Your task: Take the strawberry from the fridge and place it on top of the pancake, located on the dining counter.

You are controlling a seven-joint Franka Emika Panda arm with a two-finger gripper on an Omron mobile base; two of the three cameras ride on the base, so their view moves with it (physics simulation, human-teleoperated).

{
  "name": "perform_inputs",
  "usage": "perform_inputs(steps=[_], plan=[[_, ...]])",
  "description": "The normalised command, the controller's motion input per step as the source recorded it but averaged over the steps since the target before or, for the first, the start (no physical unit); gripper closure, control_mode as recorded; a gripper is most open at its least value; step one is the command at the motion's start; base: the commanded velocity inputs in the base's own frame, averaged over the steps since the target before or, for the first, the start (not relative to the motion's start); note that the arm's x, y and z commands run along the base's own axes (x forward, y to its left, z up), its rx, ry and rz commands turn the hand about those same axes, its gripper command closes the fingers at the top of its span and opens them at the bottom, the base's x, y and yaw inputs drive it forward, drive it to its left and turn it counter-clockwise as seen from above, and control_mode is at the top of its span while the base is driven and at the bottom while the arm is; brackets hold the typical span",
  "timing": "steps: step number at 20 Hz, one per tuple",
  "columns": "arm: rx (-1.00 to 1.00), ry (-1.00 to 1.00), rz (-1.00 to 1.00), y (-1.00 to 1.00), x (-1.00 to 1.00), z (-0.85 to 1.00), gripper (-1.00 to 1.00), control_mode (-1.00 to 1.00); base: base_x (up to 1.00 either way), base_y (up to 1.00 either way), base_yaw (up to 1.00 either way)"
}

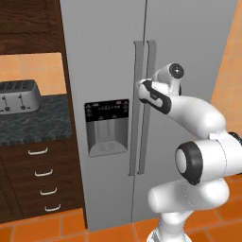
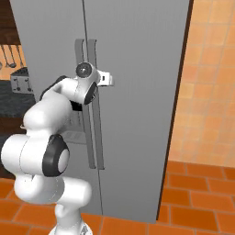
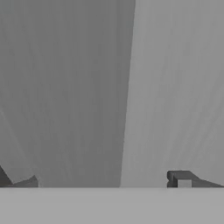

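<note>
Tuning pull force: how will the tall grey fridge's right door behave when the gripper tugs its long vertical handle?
The tall grey fridge has both doors shut, so expect some resistance at first. The right door's long vertical handle looks rigid and smooth, so the open gripper could slip. The door is large, so it probably swings heavily.

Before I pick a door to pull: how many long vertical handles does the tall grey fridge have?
2: the left door's handle and the right door's handle stand side by side at the centre seam of the fridge.
</note>
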Motion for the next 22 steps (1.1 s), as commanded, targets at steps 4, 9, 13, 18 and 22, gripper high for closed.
perform_inputs(steps=[4,9,13,18,22], plan=[[0.00,-0.10,0.00,-0.01,0.23,-0.03,1.00,-1.00,0.00,0.00,0.00],[0.00,0.05,-0.01,-0.05,-0.09,0.00,1.00,-1.00,0.00,0.00,0.00],[0.00,0.05,-0.08,-0.32,-0.69,0.00,1.00,-1.00,0.00,0.00,0.00],[0.04,0.07,-0.07,-0.76,-0.99,0.04,1.00,-1.00,0.00,0.00,0.00],[0.12,0.10,-0.04,-1.00,-1.00,0.10,1.00,-1.00,0.00,0.00,0.00]])
